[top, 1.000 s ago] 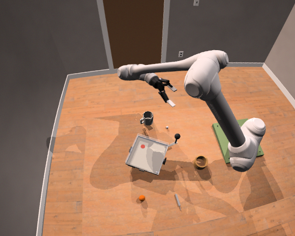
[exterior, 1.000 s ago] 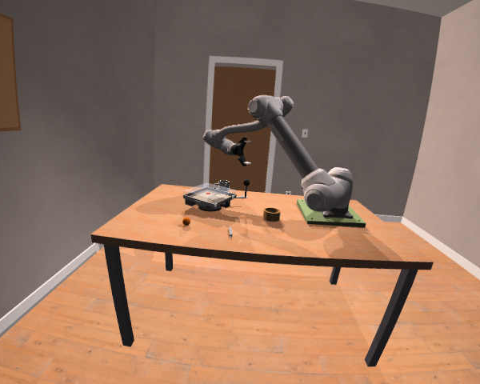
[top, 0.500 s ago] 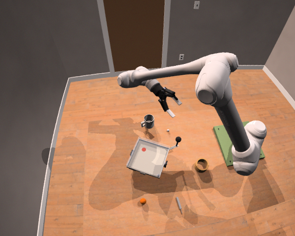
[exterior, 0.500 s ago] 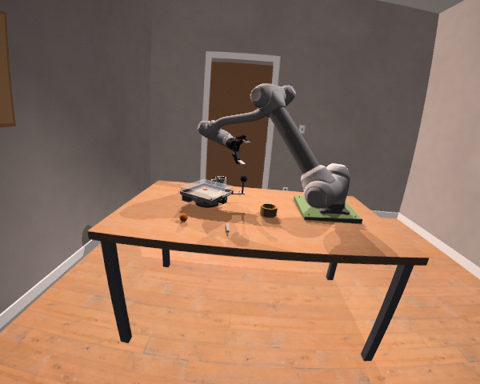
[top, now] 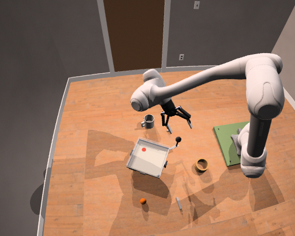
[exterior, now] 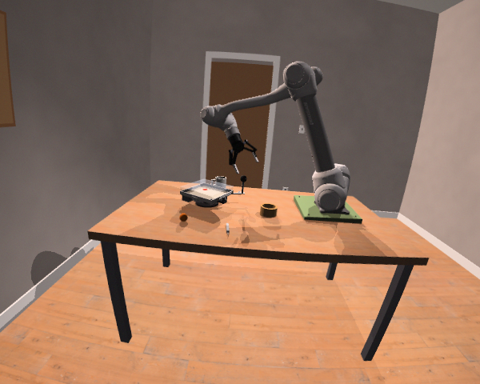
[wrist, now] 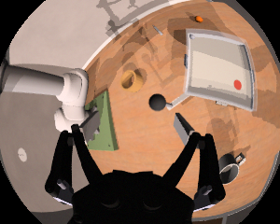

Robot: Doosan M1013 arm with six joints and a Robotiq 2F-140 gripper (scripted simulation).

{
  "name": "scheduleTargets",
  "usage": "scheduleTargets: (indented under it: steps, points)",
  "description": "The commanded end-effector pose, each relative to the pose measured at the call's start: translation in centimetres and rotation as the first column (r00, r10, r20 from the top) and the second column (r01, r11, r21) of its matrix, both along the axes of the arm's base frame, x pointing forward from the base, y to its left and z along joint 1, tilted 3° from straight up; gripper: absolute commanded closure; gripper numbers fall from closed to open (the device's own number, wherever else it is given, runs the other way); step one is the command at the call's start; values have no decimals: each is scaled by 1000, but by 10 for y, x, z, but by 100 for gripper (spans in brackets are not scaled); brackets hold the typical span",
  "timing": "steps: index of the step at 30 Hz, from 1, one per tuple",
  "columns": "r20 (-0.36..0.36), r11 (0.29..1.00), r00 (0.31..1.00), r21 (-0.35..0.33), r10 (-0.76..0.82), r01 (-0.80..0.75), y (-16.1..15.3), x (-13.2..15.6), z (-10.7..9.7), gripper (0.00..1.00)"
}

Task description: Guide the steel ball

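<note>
The clear-lidded plate (top: 147, 157) sits on its stand near the table's middle, with a red printed spot (top: 143, 149) near its far left corner. A thin lever with a black knob (top: 178, 138) sticks out from its far right corner. I cannot make out the steel ball in any view. My gripper (top: 180, 127) is open and empty, hanging in the air above and a little behind the knob. The plate (exterior: 206, 192) looks about level in the exterior view, with the gripper (exterior: 244, 161) well above it. The wrist view shows the plate (wrist: 217, 70), spot (wrist: 237, 85) and knob (wrist: 157, 103) beyond the fingers.
A grey mug (top: 149, 121) stands behind the plate. A yellow ring (top: 201, 164) lies to the right, an orange ball (top: 142, 200) and a small grey pen (top: 179, 203) nearer the front. The arm's green base plate (top: 228, 142) is at the right.
</note>
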State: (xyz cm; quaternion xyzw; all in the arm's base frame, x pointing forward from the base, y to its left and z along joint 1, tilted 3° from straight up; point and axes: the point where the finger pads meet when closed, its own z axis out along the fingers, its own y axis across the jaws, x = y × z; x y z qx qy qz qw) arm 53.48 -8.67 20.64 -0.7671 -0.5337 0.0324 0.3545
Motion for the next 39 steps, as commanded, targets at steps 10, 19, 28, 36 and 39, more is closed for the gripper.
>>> scheduleTargets:
  steps: [10, 19, 28, 36, 39]
  points:
    - [432, 855, 747, -366, 506, -367, 29, 6, -15, 0]
    - [480, 758, 592, -486, 647, -435, 35, 13, -7, 0]
    - [480, 758, 592, -486, 647, -435, 35, 13, -7, 64]
    - [480, 758, 592, -486, 647, -435, 35, 13, -7, 64]
    - [480, 758, 592, -486, 647, -435, 35, 13, -7, 64]
